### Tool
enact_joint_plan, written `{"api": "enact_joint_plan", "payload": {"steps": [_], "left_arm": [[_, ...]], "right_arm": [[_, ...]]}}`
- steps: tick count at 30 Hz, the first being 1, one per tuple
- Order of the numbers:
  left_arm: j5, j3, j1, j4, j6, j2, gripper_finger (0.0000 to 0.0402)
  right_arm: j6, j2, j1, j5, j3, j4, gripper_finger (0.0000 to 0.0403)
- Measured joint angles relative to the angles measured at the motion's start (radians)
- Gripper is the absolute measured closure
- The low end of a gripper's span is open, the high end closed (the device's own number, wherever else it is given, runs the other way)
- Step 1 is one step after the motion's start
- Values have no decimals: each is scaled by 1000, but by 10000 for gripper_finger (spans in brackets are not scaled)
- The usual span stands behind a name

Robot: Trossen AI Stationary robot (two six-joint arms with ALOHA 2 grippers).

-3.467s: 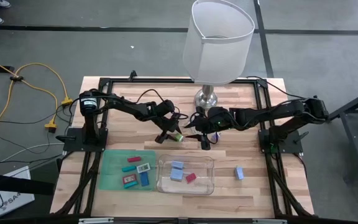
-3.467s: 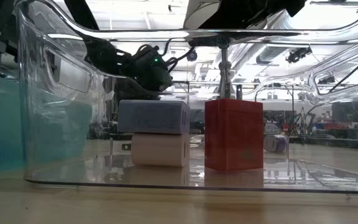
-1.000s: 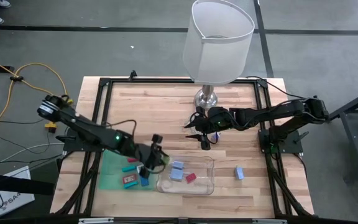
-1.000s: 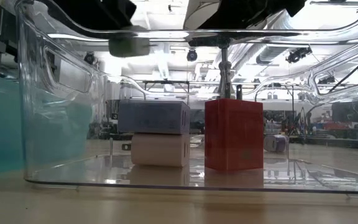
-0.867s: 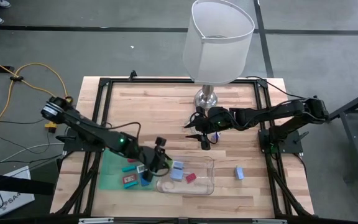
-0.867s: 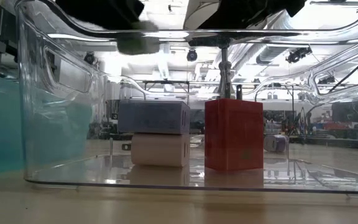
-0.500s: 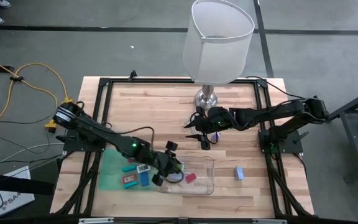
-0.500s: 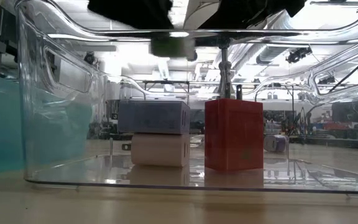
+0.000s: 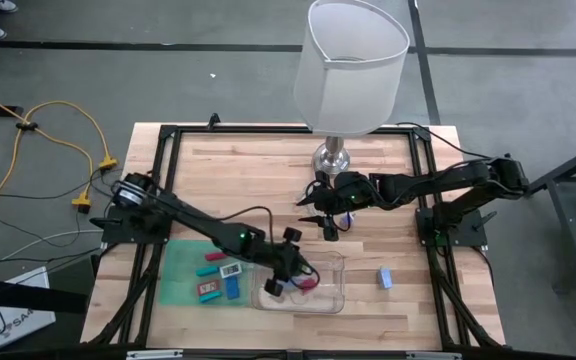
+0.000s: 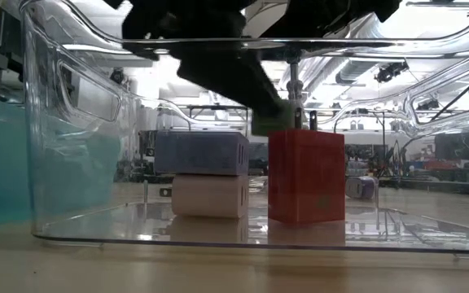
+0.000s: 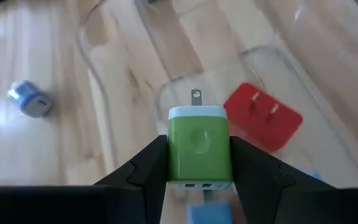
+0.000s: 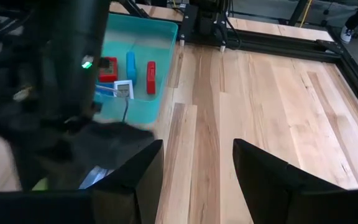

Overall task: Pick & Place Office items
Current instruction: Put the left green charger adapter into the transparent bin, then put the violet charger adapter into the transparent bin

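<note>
**Green charger over tray: placing step**

Left gripper (image 11: 199, 163) clamped on green charger (image 11: 199, 148), low centre of high view, above clear tray (image 9: 334, 300) w/ red charger (image 11: 263, 116) inside. Right gripper (image 12: 191, 165) fingers apart, idle mid-frame nr lamp base (image 9: 332, 157). Next, prob.: lower, let go clear of red pc.

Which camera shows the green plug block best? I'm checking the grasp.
Left wrist view: the green, white-topped plug block sits centred, clamped in the left end effector. Low view shows one green corner; high view hides it; right wrist view, a sliver.
</note>
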Motion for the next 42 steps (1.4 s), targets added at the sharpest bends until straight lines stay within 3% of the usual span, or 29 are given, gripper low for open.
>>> {"api": "enact_joint_plan", "payload": {"steps": [11, 22, 42], "left_arm": [[49, -4, 6, 42, -8, 29, 254], [50, -3, 6, 52, 0, 29, 227], [42, -3, 6, 42, 0, 20, 224]], "right_arm": [[0, 0, 0, 0, 0, -1, 223], [0, 0, 0, 0, 0, 1, 223], [0, 0, 0, 0, 0, 1, 223]]}}
